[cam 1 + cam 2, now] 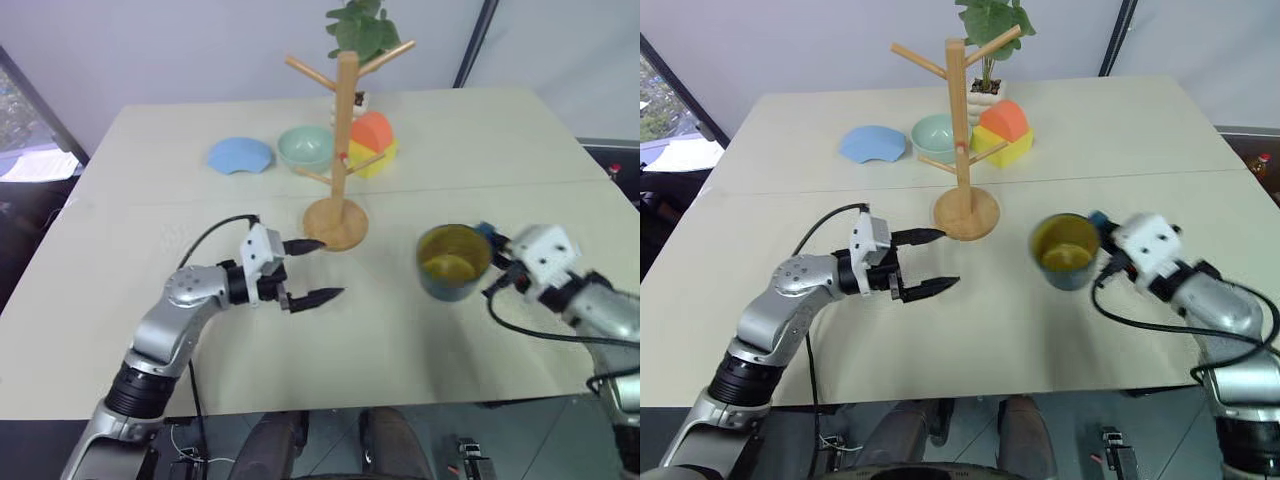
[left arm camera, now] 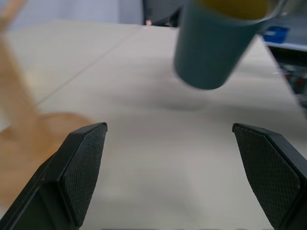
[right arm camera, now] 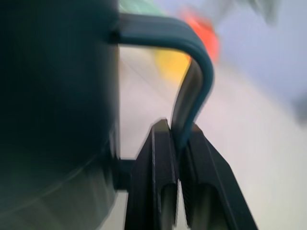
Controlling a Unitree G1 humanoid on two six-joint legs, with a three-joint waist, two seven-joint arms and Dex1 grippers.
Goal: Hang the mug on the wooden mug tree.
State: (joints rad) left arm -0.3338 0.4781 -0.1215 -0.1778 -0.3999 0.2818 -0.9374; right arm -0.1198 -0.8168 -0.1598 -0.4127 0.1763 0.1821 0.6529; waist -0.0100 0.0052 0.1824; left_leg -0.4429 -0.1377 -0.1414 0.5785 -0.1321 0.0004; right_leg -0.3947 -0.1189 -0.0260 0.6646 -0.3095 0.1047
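The dark teal mug [image 1: 453,262] with a yellow inside hangs tilted a little above the table, right of the wooden mug tree [image 1: 345,140]. My right gripper [image 3: 177,139] is shut on the mug's loop handle [image 3: 192,62], coming at it from the right. My left gripper [image 1: 318,270] stands open and level just left of the tree's round base [image 1: 335,222], its fingers pointing toward the mug [image 2: 211,45] with nothing between them.
Behind the tree stand a pale green bowl [image 1: 305,147], a blue plate [image 1: 240,156], an orange and yellow block [image 1: 372,142] and a potted plant [image 1: 360,30]. The cream table [image 1: 480,150] has bare surface between the grippers and along its front edge.
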